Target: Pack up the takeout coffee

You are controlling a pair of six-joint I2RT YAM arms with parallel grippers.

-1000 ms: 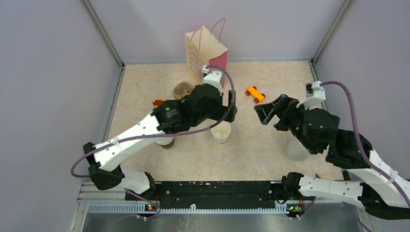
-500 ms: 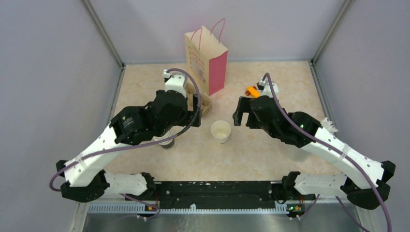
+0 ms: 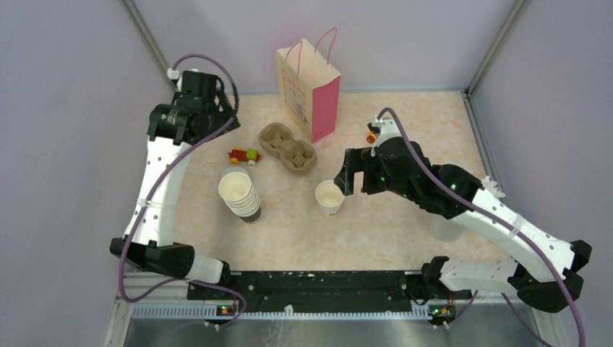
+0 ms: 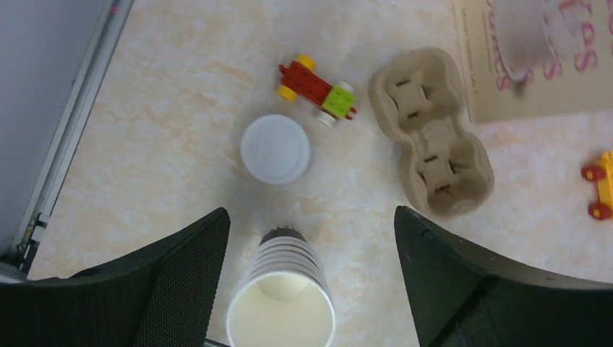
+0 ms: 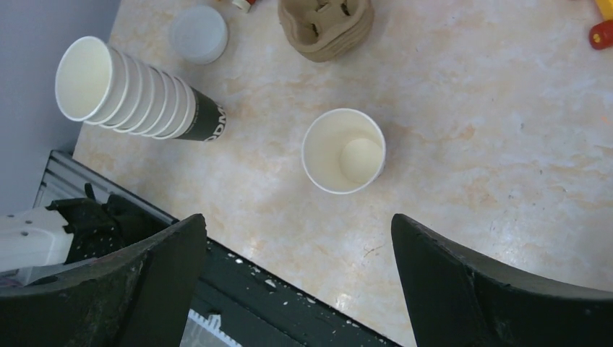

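In the left wrist view a loose round white lid shows from above, lying on the table beside a red and green toy car point(image 4: 316, 91). It also shows in the right wrist view point(image 5: 198, 33), and in the top view point(image 3: 230, 172) it is half hidden behind the stack of cups. My left gripper point(image 4: 311, 215) hangs open high over the far left of the table point(image 3: 204, 118), holding nothing. My right gripper point(image 5: 298, 217) is open and empty too, just right of a single lidless cup point(image 3: 329, 196).
A stack of nested lidless cups point(image 3: 239, 194) leans at centre left. A brown two-hole cup carrier point(image 3: 288, 147) lies in front of the pink and cream paper bag point(image 3: 309, 88). An orange toy point(image 3: 371, 136) peeks past the right arm. A pale cup point(image 3: 442, 228) stands under that arm.
My left arm has swung from the middle back to the far left corner, uncovering the carrier, toy car and cup stack. My right gripper has moved left, close to the lidless cup.
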